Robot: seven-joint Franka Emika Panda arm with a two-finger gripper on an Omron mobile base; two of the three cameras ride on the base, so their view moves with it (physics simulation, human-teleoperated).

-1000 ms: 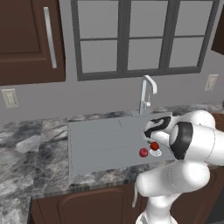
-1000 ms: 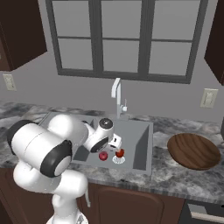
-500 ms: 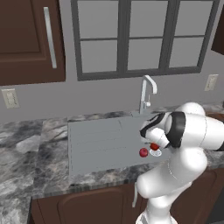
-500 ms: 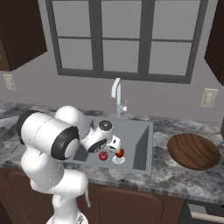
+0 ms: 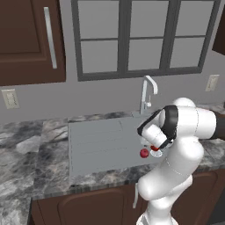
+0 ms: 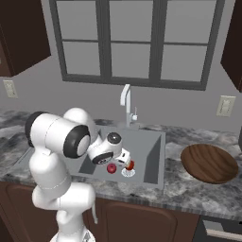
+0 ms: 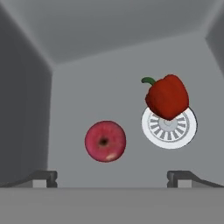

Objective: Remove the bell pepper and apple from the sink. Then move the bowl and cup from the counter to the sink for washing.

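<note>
The apple [image 7: 105, 141], round and pinkish-red with a small pale patch, is sitting on the floor of the grey sink [image 7: 109, 57], low and left of centre in the hand view. The bright red bell pepper [image 7: 167, 96] is lying over the round white drain, to the right of centre. The dark-brown wooden bowl [image 6: 209, 163] is resting on the marbled counter [image 6: 189, 189] at the right of the right base view.

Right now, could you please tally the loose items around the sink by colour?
Red: 2, the pepper and the apple, both in the sink.
Brown: 1, the bowl on the counter.
Total: 3.
</note>
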